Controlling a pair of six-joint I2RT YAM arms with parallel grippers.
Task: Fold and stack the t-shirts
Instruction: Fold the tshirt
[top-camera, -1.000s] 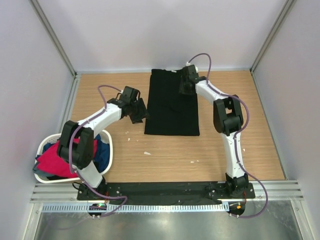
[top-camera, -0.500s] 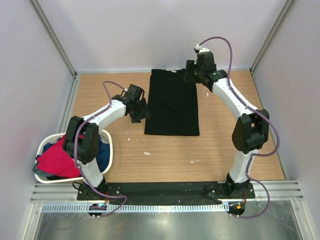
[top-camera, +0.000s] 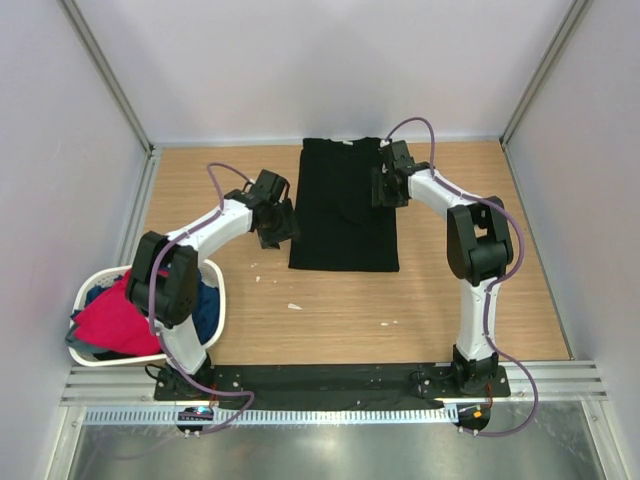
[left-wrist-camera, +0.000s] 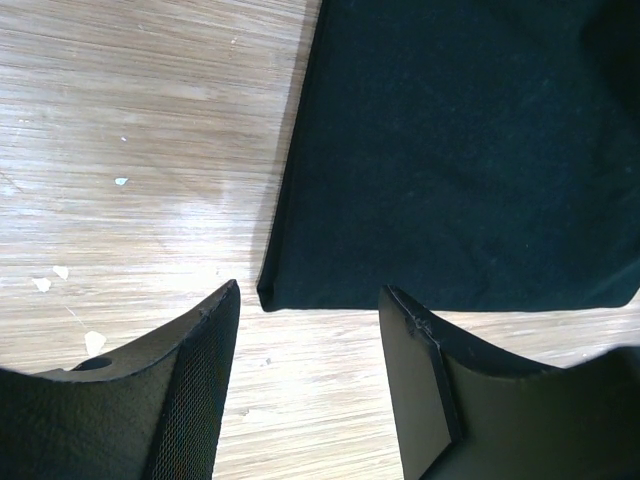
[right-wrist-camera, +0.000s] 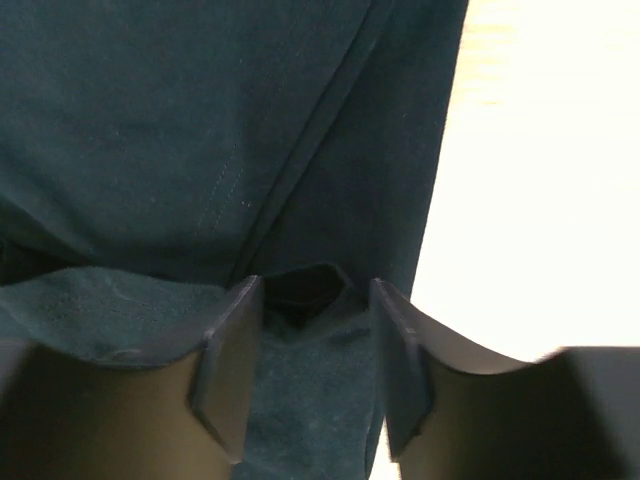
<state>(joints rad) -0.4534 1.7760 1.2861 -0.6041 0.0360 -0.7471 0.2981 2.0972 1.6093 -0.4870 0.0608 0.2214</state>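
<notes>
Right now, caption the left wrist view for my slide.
Open left gripper over a corner of the black t-shirt on the wooden table.

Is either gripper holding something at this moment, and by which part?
Nothing is held. The left gripper is open over the near left corner of the black t-shirt. The right gripper is open astride a raised fold at its right edge.

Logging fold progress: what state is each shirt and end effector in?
Black t-shirt: folded lengthwise, flat on the table.
Red t-shirt: crumpled in the basket.
Blue t-shirt: crumpled in the basket.
Left end effector: open, above the black t-shirt's near left corner.
Right end effector: open, over its right edge.
</notes>
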